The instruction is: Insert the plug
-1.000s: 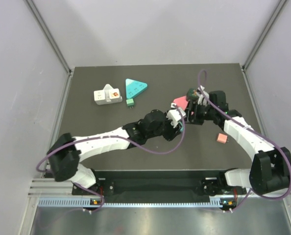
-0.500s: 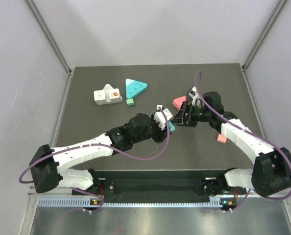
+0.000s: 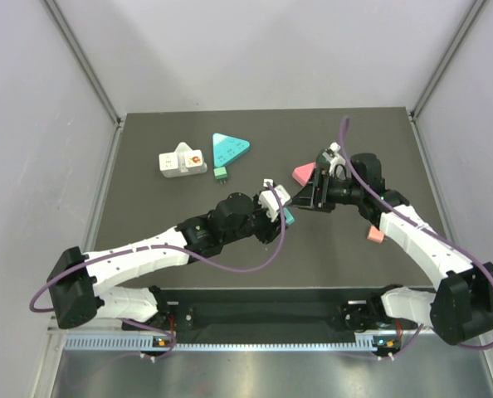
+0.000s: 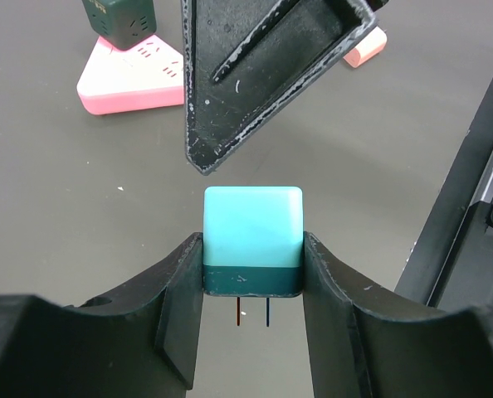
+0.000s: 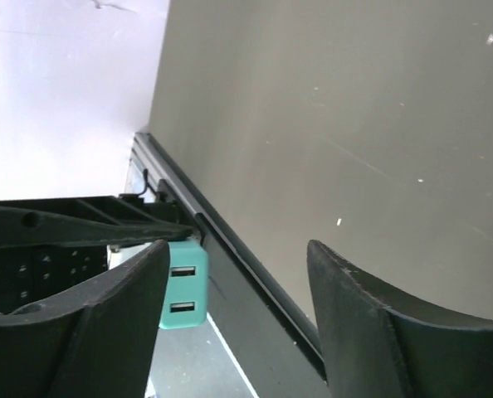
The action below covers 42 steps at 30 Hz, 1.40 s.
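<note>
A teal plug [image 4: 252,234] with a dark green base and two prongs pointing back at the camera sits between the fingers of my left gripper [image 4: 252,249], which is shut on its sides. In the top view this gripper [image 3: 281,207] hovers mid-table. My right gripper [image 3: 307,196] is just right of it, open, one finger [image 4: 263,66] hanging right above the plug. From the right wrist, the plug's [image 5: 183,294] USB end shows beside the left finger, outside the empty gap of the gripper [image 5: 238,249]. A pink triangular socket strip [image 3: 303,174] carries a dark green plug [image 4: 122,21].
At the back left lie a white socket block [image 3: 183,162], a teal triangular strip [image 3: 230,148] and a small green plug [image 3: 221,173]. A salmon block [image 3: 376,235] lies by the right forearm. The table's black front rail [image 4: 479,191] runs close on the right of the left wrist view.
My left gripper has drawn back to the left with the teal plug. The right gripper has followed it leftward and has tilted slightly since.
</note>
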Available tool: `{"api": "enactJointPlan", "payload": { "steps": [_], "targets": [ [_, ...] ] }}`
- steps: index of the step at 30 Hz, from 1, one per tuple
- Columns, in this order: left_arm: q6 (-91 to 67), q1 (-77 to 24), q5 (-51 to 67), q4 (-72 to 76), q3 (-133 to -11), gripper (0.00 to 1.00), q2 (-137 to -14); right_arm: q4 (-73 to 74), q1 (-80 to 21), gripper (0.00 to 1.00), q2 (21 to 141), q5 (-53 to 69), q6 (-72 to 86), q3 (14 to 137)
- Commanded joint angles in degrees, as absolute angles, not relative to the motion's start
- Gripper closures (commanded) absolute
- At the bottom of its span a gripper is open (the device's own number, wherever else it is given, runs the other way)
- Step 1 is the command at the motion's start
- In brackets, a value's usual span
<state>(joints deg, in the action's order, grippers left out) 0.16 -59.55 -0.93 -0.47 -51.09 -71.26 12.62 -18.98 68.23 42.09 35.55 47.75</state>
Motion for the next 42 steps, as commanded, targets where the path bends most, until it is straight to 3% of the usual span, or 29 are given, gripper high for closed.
{"api": "enactJointPlan", "payload": {
  "steps": [1, 14, 16, 17, 19, 20, 21, 22, 24, 25, 27, 34, 42],
  "targets": [
    [0.1, -59.5, -0.7, 1.3, -51.1, 1.0, -69.2, 8.1, -19.0, 0.35, 66.0, 45.8, 37.5, 48.2],
    [0.1, -59.4, -1.0, 1.7, -51.5, 1.0, -70.0, 3.6, -23.6, 0.51, 68.6, 53.9, 37.8, 44.5],
    [0.2, -59.5, -0.9, 1.7, -51.7, 1.0, -70.1, 3.5, -24.2, 0.61, 68.6, 53.8, 37.7, 44.2],
    [0.1, -59.5, -0.9, 1.7, -51.7, 1.0, -70.1, 3.3, -24.2, 0.72, 68.4, 53.7, 37.7, 43.9],
    [0.1, -59.4, -1.1, 1.7, -51.6, 1.0, -70.2, 3.1, -24.2, 0.85, 67.9, 53.8, 37.5, 43.6],
    [0.2, -59.4, -1.2, 1.7, -51.5, 1.0, -70.4, 3.3, -24.2, 1.0, 67.6, 53.7, 37.2, 43.6],
    [0.2, -59.4, -1.2, 1.3, -51.5, 1.0, -70.4, 3.1, -24.2, 1.0, 67.3, 53.7, 37.2, 43.6],
    [0.2, -59.4, -1.8, 1.1, -51.6, 0.97, -70.5, 3.0, -24.2, 1.0, 67.0, 53.8, 37.1, 43.6],
    [0.1, -59.5, -2.8, 0.3, -51.8, 0.65, -70.7, 3.0, -24.2, 1.0, 66.6, 53.8, 36.8, 43.8],
    [0.1, -59.4, -3.3, 0.3, -51.9, 0.53, -70.7, 3.3, -24.2, 1.0, 66.2, 53.3, 36.7, 44.2],
    [0.4, -59.5, -2.9, -1.8, -51.9, 0.03, -70.5, 7.4, -23.6, 1.0, 66.1, 49.6, 33.5, 45.1],
    [0.1, -59.5, -0.3, -8.2, -52.6, 0.01, -69.4, 15.6, -15.0, 1.0, 70.0, 35.8, 25.2, 50.2],
    [-6.4, -55.6, -11.2, -25.5, -62.2, 0.01, -71.7, 17.7, -13.1, 1.0, 76.9, 9.5, 18.9, 56.8]
  ]
}}
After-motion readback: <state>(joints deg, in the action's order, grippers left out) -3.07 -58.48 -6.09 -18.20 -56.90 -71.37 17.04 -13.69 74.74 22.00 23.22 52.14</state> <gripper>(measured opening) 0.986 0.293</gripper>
